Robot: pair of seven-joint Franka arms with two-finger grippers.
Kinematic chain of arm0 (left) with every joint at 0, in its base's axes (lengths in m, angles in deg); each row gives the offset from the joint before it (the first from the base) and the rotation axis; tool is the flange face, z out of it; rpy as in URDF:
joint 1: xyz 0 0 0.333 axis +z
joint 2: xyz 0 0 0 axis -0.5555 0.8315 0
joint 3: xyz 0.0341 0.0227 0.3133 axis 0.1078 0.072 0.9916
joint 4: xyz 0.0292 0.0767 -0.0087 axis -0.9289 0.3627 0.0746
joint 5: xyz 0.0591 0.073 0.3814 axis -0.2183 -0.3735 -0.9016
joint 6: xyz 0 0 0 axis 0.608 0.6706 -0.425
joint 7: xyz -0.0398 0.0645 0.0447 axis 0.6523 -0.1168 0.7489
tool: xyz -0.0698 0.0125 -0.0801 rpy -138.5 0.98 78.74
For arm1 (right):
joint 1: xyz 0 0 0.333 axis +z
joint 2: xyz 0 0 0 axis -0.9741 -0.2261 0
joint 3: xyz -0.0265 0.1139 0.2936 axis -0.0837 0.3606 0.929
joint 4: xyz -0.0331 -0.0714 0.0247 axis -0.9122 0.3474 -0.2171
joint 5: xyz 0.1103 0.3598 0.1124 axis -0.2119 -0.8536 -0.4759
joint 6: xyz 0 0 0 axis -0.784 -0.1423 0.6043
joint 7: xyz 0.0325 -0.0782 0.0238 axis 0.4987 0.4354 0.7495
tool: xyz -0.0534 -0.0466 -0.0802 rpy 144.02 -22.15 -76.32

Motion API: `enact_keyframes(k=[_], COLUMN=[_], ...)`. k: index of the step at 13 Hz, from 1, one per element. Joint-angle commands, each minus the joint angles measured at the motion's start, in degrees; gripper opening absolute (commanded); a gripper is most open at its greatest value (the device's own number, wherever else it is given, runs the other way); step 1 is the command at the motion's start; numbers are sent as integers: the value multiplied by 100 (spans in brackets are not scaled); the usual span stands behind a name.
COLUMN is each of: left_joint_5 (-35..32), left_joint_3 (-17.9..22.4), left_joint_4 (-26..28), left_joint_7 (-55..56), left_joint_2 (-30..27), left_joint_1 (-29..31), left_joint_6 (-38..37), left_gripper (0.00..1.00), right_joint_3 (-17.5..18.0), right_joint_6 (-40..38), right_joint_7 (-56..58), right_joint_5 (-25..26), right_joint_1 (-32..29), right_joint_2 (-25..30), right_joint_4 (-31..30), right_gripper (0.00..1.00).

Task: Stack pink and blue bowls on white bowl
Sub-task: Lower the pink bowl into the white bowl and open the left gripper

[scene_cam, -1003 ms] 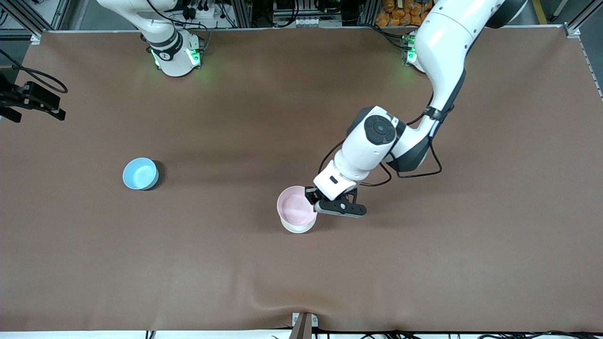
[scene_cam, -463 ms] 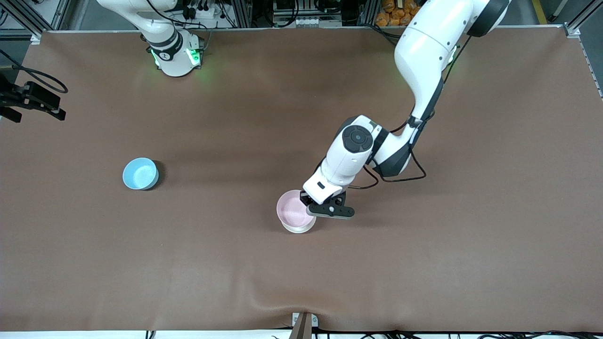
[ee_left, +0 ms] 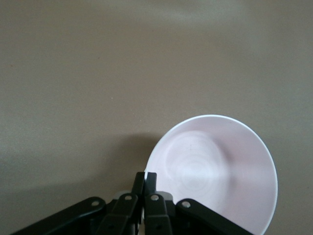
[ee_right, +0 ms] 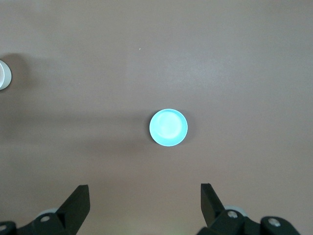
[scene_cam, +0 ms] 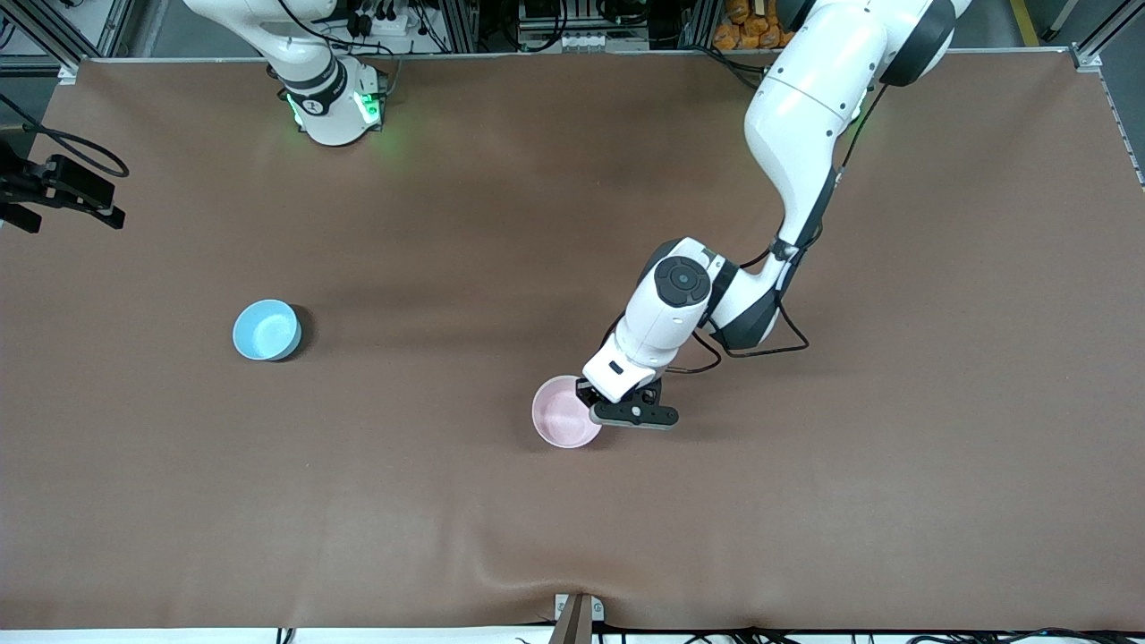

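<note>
So the pink bowl [scene_cam: 564,415] is held by the left gripper low in the middle of the frame above the brown counter [scene_cam: 447,537]; I honestly can't make out the white bowl under it from the front view. The left gripper [scene_cam: 592,404] is right down at the pink bowl's rim, on the edge toward the left arm's end of the counter; in the left wrist view its jaws are pinched together on that rim, with the bowl's pale inside filling the lower part of that frame.

The blue bowl [scene_cam: 266,329] is on its own, well apart from the pink one, out toward the right arm's end of the counter, mid-height in the frame and upright.

The right arm is just waiting; its base is up at the top of the frame. The right gripper [ee_right: 144,203] hangs high over the blue bowl, which shows small and round in the centre of the right wrist view; its jaws are spread wide apart with nothing between them.
</note>
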Motion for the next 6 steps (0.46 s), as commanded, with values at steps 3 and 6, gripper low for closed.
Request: enact_keyframes(k=[3, 6], left_joint_5=[-113, -113], left_joint_3=[70, 87], left_joint_4=[-183, -191], left_joint_7=[70, 35], left_joint_2=[124, 203], left_joint_1=[-177, -177], left_joint_6=[18, 27], left_gripper=[0, 0], right_joint_3=[52, 52], right_joint_6=[-44, -35], right_joint_7=[-67, -67], right_joint_5=[-46, -46], right_joint_1=[-60, -60], right_joint_2=[5, 5], right_joint_4=[22, 22], right_gripper=[100, 100])
